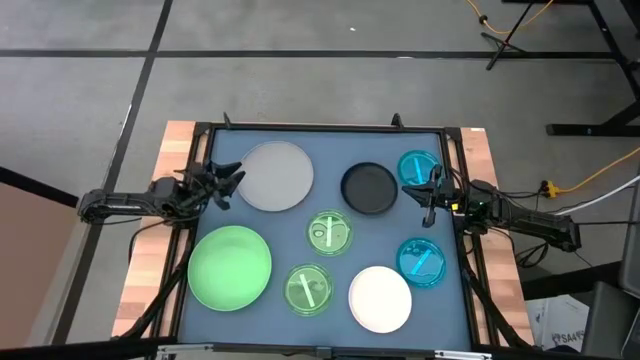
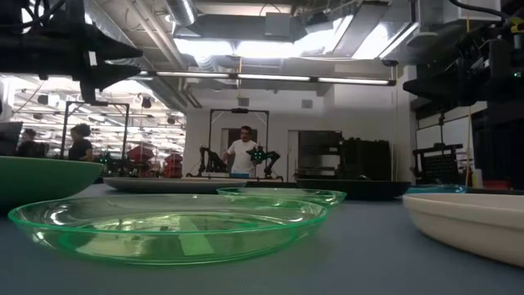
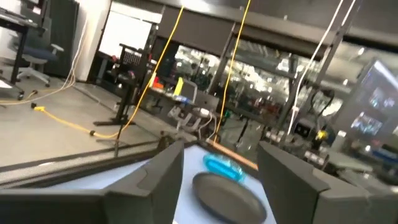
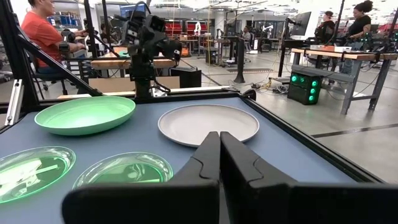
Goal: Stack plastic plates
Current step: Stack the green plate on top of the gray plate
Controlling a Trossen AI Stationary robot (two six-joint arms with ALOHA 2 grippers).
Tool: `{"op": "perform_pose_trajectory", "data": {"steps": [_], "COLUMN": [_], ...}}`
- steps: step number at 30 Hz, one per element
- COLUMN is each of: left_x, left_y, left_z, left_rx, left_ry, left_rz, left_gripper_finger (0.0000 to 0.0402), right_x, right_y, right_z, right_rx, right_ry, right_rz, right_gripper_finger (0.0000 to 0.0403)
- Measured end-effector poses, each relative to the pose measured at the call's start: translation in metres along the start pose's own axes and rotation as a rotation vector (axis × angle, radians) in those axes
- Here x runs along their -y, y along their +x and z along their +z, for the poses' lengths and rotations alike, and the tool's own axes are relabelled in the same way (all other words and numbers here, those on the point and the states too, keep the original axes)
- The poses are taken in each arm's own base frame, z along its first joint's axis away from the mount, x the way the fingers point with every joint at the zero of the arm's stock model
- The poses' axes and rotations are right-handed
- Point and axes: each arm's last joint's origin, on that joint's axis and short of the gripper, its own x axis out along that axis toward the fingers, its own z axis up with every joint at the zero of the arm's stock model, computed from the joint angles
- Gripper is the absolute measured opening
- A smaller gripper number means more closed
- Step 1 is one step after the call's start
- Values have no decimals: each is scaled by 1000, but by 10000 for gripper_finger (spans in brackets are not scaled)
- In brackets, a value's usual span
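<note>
Plates lie singly on the blue desk [image 1: 455, 300], none stacked yet: the large grey plate [image 1: 275, 176] at the far left, the large light green plate [image 1: 230, 266] nearer on that side, the black plate [image 1: 369, 188] and white plate [image 1: 380, 299] toward the right, two small translucent green plates [image 1: 329, 232] [image 1: 308, 289] in the middle, and two small cyan plates [image 1: 419, 167] [image 1: 422, 262] along the right edge. They look thin, stiff and light, probably slick, with shallow raised rims; a pinch across the rim seems the only sound hold, and a flat plate may skid before it lifts. The left claw [image 1: 230, 182] hovers at the grey plate's edge with its fingers spread and nothing between them. The right claw [image 1: 428, 196] sits beside the far cyan plate, pressed fully closed and empty.
</note>
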Motion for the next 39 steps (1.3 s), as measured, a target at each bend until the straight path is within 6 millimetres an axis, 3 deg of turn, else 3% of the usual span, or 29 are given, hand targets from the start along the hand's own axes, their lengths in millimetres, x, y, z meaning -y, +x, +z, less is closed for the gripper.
{"op": "perform_pose_trajectory", "data": {"steps": [11,20,26,39], "left_x": [6,25,42,80], "left_y": [2,21,41,83], "left_z": [10,29,43,59], "left_rx": [28,-68,-211,-721], "left_ry": [-24,31,108,271], "left_rz": [-51,-84,-52,-98], "left_gripper_finger": [191,190,190,190], "right_x": [0,0,0,0], "right_y": [0,0,0,0], "right_z": [0,0,0,0], "right_rx": [0,0,0,0], "right_ry": [0,0,0,0], "right_rz": [0,0,0,0], "right_gripper_finger": [1,1,1,1]}}
